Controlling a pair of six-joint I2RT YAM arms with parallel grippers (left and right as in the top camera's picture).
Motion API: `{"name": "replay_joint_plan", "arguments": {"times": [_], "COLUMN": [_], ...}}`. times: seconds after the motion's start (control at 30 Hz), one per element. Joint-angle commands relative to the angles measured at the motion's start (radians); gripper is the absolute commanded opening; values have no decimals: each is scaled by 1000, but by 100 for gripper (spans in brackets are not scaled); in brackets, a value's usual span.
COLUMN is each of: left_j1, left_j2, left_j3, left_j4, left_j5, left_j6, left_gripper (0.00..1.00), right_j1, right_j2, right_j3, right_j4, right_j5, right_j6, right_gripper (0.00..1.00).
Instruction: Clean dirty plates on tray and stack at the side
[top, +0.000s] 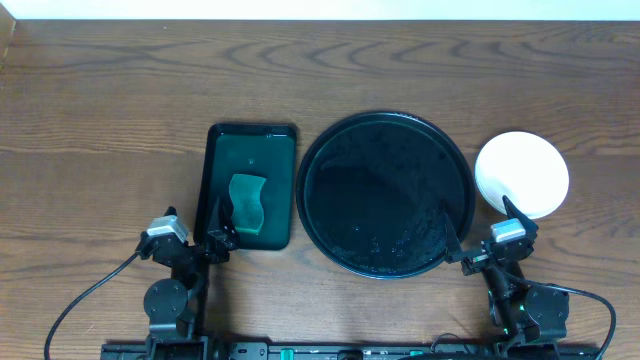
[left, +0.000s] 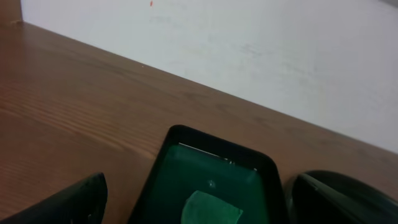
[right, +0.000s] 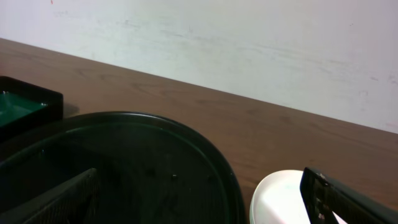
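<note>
Left gripper (top: 193, 225): you see the jaws spread wide with nothing between them; it hovers well above the table at the near left corner of the green tray (top: 212, 170).
Right gripper (top: 482, 225): the jaws are spread wide and hold nothing; one finger lies over the near right rim of the black tray (top: 385, 190), the other by the near edge of the white plate (top: 522, 175).
White plate: it rests on the table (top: 100, 100), off the black tray and just beside its right rim; you cannot tell whether other plates lie beneath it.
Black tray: round and glossy, at the middle of the table, its surface speckled.
Green tray: rectangular, just left of the black tray.
Sponge (top: 247, 205): green, lying in the near half of the green tray.
Table: brown wood grain.
</note>
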Motion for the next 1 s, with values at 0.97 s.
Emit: {"name": "replay_joint_plan", "arguments": {"times": [0.97], "left_j1": [-3], "left_j2": [-6], "left_j3": [-8], "left_j4": [-39], "left_j5": [91], "left_j6": [308], "left_gripper": [95], "right_j1": [-6], "right_j2": [-5], "right_j3": [-2], "right_j4": [-4], "right_j5": [2], "right_j6": [11], "right_gripper": [99]}}
